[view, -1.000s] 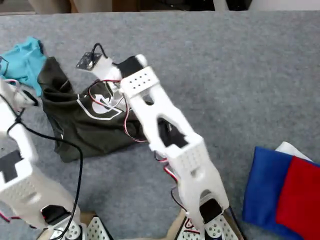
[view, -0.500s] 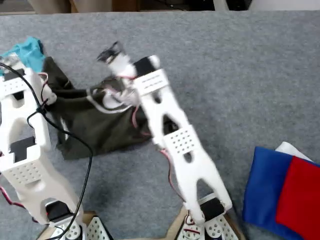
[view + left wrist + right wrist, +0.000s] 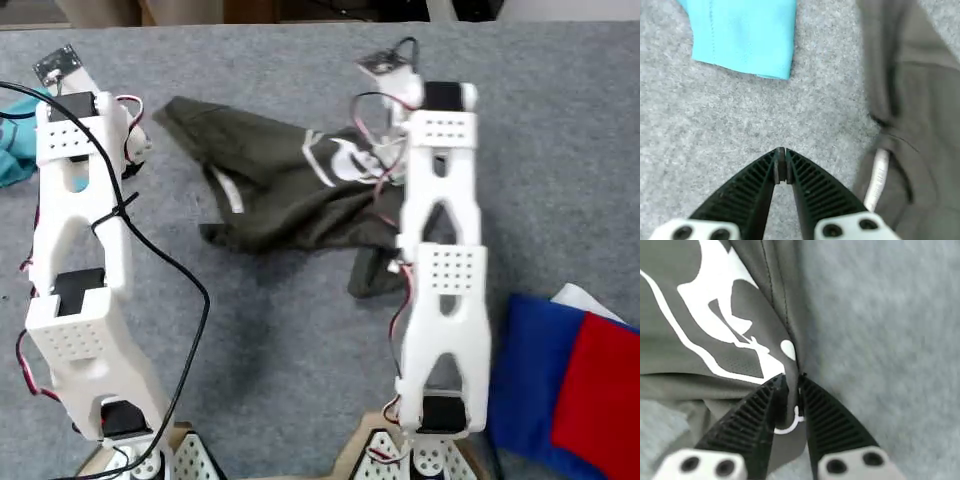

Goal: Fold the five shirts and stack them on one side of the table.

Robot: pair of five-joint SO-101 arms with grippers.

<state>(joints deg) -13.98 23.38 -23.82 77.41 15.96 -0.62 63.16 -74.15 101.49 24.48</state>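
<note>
A dark olive shirt (image 3: pixel 280 185) with a white print lies crumpled in the middle of the grey table (image 3: pixel 560 150). My right gripper (image 3: pixel 790 382) is shut on a fold of this shirt (image 3: pixel 715 315) at its printed right end, under the right arm (image 3: pixel 440 180). My left gripper (image 3: pixel 781 170) is shut with nothing in it, just above bare table. It sits between the teal shirt (image 3: pixel 740 30) and the dark shirt's left edge (image 3: pixel 910 100). The left arm (image 3: pixel 75 190) stands at the table's far left.
The teal shirt (image 3: pixel 12 160) lies bunched at the left edge. Folded blue (image 3: pixel 530 370) and red (image 3: pixel 605 400) shirts are stacked at the front right, with a white one (image 3: pixel 580 296) peeking from beneath. Bare table lies at the back right.
The right arm has pulled the dark shirt to the right, away from the teal one. The left arm has swung toward the back right, and its gripper holds nothing now.
</note>
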